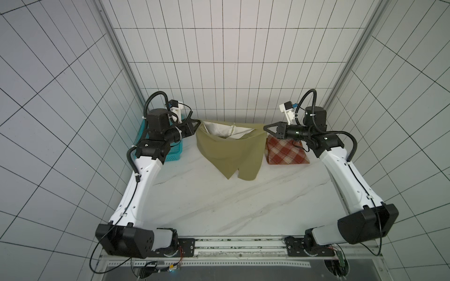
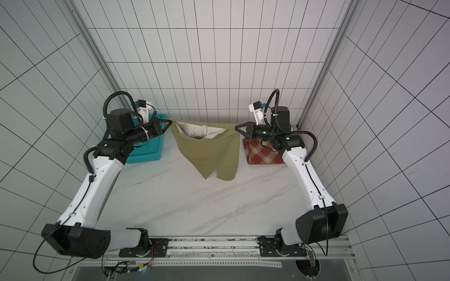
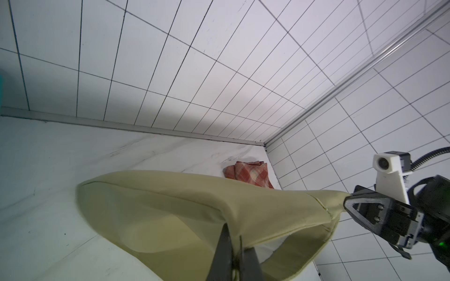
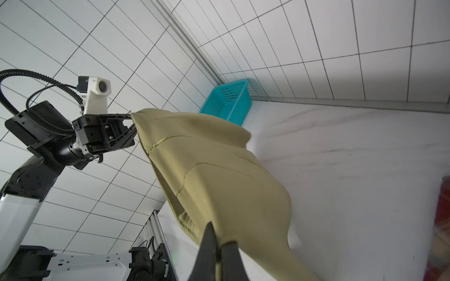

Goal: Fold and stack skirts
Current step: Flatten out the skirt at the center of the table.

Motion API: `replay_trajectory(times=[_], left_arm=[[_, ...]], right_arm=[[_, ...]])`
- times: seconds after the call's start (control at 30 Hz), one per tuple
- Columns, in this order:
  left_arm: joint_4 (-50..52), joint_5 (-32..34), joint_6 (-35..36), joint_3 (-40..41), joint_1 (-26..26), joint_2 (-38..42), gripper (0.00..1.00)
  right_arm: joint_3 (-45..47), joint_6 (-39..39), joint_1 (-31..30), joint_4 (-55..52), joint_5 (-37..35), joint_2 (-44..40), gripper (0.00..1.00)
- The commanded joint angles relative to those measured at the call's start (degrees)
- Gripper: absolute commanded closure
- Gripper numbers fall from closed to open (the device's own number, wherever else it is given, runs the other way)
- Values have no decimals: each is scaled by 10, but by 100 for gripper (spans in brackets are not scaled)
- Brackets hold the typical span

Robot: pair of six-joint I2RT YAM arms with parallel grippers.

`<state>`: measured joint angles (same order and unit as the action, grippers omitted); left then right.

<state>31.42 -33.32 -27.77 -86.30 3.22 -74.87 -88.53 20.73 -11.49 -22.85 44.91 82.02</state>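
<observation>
The olive-khaki skirt [image 1: 231,153] [image 2: 209,150] hangs stretched between my two grippers above the far part of the table, its white lining showing in the open waist and its hem hanging clear of the tabletop. My left gripper [image 1: 197,121] [image 3: 235,233] is shut on the left waistband corner. At the opposite corner my right gripper [image 1: 265,127] [image 4: 219,239] is shut on the cloth too. The rust-red and cream plaid skirt [image 1: 285,152] [image 3: 248,174] lies folded at the far right, partly under my right arm.
A teal perforated basket [image 1: 174,152] [image 4: 229,102] stands at the far left, behind my left arm. The white marble table [image 1: 219,206] is walled by tiled panels on three sides.
</observation>
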Motion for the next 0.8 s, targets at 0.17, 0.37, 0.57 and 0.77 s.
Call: replay_trajectory(times=[0.17, 0.37, 0.57, 0.77], left_arm=[[103, 49, 18, -15, -76, 67, 100], [109, 55, 21, -15, -79, 66, 100], [84, 62, 21, -56, -79, -3, 100], [73, 65, 29, -170, -81, -119, 100]], right_arm=[[-6, -32, 32, -70, -48, -91, 100], [10, -30, 33, -56, -42, -85, 100], [-51, -47, 40, -45, -50, 1, 100], [-149, -49, 66, -14, -52, 106, 100]])
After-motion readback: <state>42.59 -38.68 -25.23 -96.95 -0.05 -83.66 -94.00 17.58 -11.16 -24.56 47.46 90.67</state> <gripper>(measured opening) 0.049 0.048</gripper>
